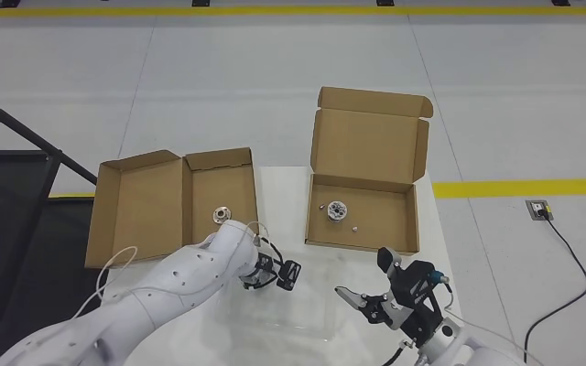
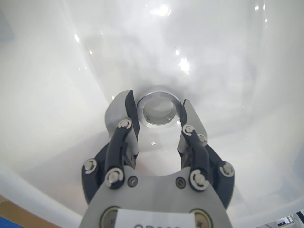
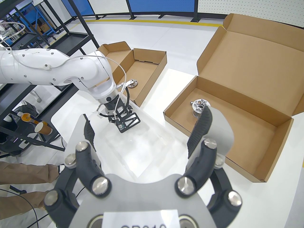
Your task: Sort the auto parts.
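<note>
Nearest to the robot, above the front part of the white table [image 1: 282, 220]: the right gripper [image 3: 146, 113]. Spread wide, with nothing between its ribbed pads [image 3: 201, 124]. Hanging in the air, near the front wall of the right box [image 1: 385, 229] and apart from it.

Just beside, toward the left: a clear tray [image 3: 147, 143], standing on the table between the two arms. Down inside this tray, the left gripper [image 2: 157, 97]. Set at a narrow gap on a metal ring [image 2: 158, 122], one black pad against each side of the rim. Ring low in the tray, its open hole facing the wrist camera, two small holes on its face. Not possible to tell whether resting on the tray floor or raised a little from it.

Farther back, two open cardboard boxes side by side, with a strip of bare table between them. At the back left, the left box [image 1: 233, 188], with its cover folded out flat to the left side. On its floor, one flanged disc [image 1: 221, 215], alone, near the middle.

At the back right, the right box, with its lid [image 1: 371, 137] standing up at the far side. Inside, in the left half, a round metal part [image 1: 338, 209] with holes in its top. Close to it, two small pieces [image 1: 353, 226]: one just to the left, one a little toward the front and right.

Beyond the table, pale floor [image 1: 229, 82] with a yellow line [image 1: 513, 188] on the right and another along the far edge.
</note>
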`<act>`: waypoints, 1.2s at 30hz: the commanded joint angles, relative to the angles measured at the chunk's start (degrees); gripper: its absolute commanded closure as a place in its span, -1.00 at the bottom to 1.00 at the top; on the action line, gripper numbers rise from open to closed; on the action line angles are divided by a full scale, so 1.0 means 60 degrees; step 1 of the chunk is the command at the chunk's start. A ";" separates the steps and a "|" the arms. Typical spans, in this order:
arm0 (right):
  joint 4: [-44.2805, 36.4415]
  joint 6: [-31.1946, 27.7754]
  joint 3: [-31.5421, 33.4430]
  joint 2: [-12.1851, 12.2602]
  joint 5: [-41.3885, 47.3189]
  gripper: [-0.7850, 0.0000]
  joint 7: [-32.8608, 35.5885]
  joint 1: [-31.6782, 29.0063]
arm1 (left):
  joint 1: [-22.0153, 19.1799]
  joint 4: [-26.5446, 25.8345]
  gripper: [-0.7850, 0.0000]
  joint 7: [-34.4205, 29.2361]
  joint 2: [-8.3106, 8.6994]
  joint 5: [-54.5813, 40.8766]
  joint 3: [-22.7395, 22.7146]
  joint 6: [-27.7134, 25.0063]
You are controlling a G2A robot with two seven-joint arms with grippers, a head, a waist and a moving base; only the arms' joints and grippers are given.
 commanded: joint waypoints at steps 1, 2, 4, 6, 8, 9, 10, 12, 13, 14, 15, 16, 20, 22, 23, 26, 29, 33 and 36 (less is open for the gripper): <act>0.0000 0.0000 0.0000 0.0000 0.0000 -1.00 0.0000 -0.0001 | 0.0012 0.0062 0.16 0.0009 -0.0033 0.0069 0.0001 0.0000; 0.0000 0.0000 0.0000 0.0000 0.0000 -1.00 0.0000 -0.0001 | 0.0014 0.0089 0.17 0.0027 -0.0049 0.0089 0.0001 0.0000; 0.0000 0.0000 0.0000 0.0000 0.0000 -1.00 0.0000 -0.0001 | 0.0009 0.0139 0.21 0.0059 -0.0078 0.0134 0.0001 0.0000; 0.0000 0.0000 0.0000 0.0000 0.0000 -1.00 0.0000 -0.0001 | 0.0008 0.0185 0.28 0.0097 -0.0102 0.0170 0.0001 0.0000; 0.0000 0.0000 0.0000 0.0000 0.0000 -1.00 0.0000 -0.0001 | 0.0014 0.0209 0.58 0.0127 -0.0120 0.0223 0.0001 0.0000; 0.0000 0.0000 0.0000 0.0000 0.0000 -1.00 0.0000 -0.0001 | 0.0017 0.0212 0.83 0.0157 -0.0125 0.0246 0.0001 0.0000; 0.0000 0.0000 0.0000 0.0000 0.0000 -1.00 0.0000 -0.0001 | 0.0018 0.0209 0.94 0.0166 -0.0128 0.0288 0.0001 0.0000; 0.0000 0.0000 0.0000 0.0000 0.0000 -1.00 0.0000 -0.0001 | 0.0014 0.0167 1.00 0.0208 -0.0117 0.0349 0.0001 0.0000; 0.0000 0.0000 0.0000 0.0000 0.0000 -1.00 0.0000 -0.0001 | -0.0001 0.0120 1.00 0.0239 -0.0101 0.0366 0.0001 0.0000; 0.0000 0.0000 0.0000 0.0000 0.0000 -1.00 0.0000 -0.0001 | -0.0011 0.0059 1.00 0.0263 -0.0076 0.0389 0.0001 0.0000; 0.0000 0.0000 0.0000 0.0000 0.0000 -1.00 0.0000 -0.0001 | -0.0028 -0.0015 1.00 0.0275 -0.0042 0.0421 0.0001 0.0000; 0.0000 0.0000 0.0000 0.0000 0.0000 -1.00 0.0000 -0.0001 | -0.0047 -0.0100 1.00 0.0290 0.0000 0.0426 0.0001 0.0000; 0.0000 0.0000 0.0000 0.0000 0.0000 -1.00 0.0000 -0.0001 | -0.0146 -0.0557 1.00 0.0323 0.0244 0.0351 0.0000 0.0000; 0.0000 0.0000 0.0000 0.0000 0.0000 -1.00 0.0000 -0.0001 | -0.0165 -0.0824 1.00 0.0265 0.0393 0.0293 -0.0018 0.0000; 0.0000 0.0000 0.0000 0.0000 0.0000 -1.00 0.0000 -0.0001 | -0.0163 -0.0978 1.00 0.0235 0.0473 0.0252 -0.0042 0.0000; 0.0000 0.0000 0.0000 0.0000 0.0000 -1.00 0.0000 -0.0001 | -0.0135 -0.1507 1.00 0.0148 0.0739 0.0111 -0.0201 0.0000; 0.0000 0.0000 0.0000 0.0000 0.0000 -1.00 0.0000 -0.0001 | -0.0050 -0.2206 1.00 0.0033 0.1062 -0.0006 -0.0448 0.0000; 0.0000 0.0000 0.0000 0.0000 0.0000 -1.00 0.0000 -0.0001 | 0.0157 -0.3341 1.00 -0.0396 0.1598 -0.0113 -0.1031 0.0063; 0.0000 0.0000 0.0000 0.0000 0.0000 -1.00 0.0000 -0.0001 | 0.0478 -0.4187 1.00 -0.0807 0.2094 -0.0282 -0.1686 0.0192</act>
